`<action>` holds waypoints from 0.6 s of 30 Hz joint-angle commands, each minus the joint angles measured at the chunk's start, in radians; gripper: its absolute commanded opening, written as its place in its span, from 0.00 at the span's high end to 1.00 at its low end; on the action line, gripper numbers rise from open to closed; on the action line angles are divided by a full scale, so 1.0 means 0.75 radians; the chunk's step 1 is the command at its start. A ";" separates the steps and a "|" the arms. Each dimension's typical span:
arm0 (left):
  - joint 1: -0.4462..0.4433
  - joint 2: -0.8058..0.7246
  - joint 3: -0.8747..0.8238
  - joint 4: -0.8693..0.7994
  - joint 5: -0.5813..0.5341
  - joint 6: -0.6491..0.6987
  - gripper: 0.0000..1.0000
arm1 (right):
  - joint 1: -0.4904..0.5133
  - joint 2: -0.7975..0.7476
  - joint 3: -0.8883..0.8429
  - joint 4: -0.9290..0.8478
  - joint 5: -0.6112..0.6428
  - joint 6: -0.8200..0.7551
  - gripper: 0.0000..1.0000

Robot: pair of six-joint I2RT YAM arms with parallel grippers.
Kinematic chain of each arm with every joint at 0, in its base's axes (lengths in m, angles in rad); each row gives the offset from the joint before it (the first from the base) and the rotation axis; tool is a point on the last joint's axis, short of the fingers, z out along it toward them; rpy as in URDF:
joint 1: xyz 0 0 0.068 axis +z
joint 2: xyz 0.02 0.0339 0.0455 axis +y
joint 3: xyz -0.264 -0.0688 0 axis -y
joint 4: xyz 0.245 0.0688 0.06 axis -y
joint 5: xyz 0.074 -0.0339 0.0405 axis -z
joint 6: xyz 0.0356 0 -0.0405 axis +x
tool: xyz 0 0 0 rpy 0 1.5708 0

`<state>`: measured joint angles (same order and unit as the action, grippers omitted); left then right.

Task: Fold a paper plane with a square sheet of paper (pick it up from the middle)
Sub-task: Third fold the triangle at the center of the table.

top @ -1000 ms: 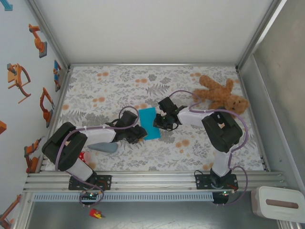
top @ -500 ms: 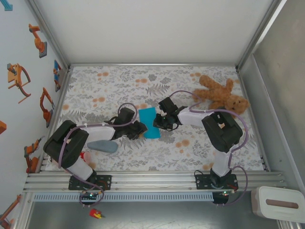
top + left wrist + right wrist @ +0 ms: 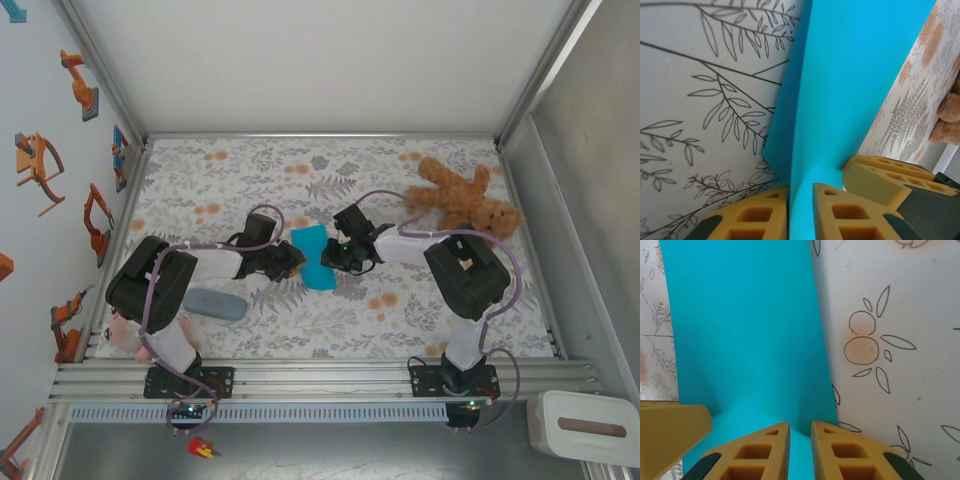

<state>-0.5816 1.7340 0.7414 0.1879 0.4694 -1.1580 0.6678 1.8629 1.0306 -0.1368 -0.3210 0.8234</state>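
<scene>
Item: turquoise sheet of paper (image 3: 314,255), plain and thin, seen from above as an upright oblong rather than a full square, with one long crease visible in the left wrist view. It sits on the floral table cover (image 3: 250,180), to the left of the brown teddy bear (image 3: 465,200) and nearer the arm bases than the bear. Left gripper (image 3: 293,262): at the sheet's edge on the side away from the bear, low over the cover. Its yellow fingers (image 3: 755,215) stand in a narrow gap with the paper's edge pinched between them. Right gripper (image 3: 330,255): at the sheet's edge on the side toward the bear, between bear and sheet. Its yellow fingers (image 3: 850,455) are likewise nearly together, and the turquoise paper runs into the slit between them. The two grippers face each other across the sheet, close together, each one's finger showing in the other's wrist view. The paper lifts off the cover where the fingers hold it; the part beyond them lies close to the cover. Teddy bear: sprawled on the cover near its far right corner, well apart from sheet and grippers. Grey-blue oblong case (image 3: 215,303): on the cover far to the left of the bear, beyond the left gripper and nearer the bases, under the left forearm, apart from the sheet.
</scene>
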 commanded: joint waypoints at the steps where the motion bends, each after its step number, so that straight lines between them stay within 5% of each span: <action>1: 0.010 0.022 0.032 -0.003 0.052 0.025 0.87 | -0.011 -0.022 -0.050 -0.005 0.025 -0.001 0.79; 7: 0.015 -0.007 0.049 -0.039 0.035 0.006 0.96 | -0.017 -0.169 -0.075 0.047 0.084 -0.126 0.62; 18: 0.014 -0.046 0.058 -0.061 0.032 -0.023 0.98 | 0.018 -0.481 -0.270 0.257 0.087 -0.533 0.35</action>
<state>-0.5751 1.7344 0.7593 0.1635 0.4881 -1.1637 0.6643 1.5249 0.8497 0.0277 -0.2707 0.5461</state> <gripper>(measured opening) 0.043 0.645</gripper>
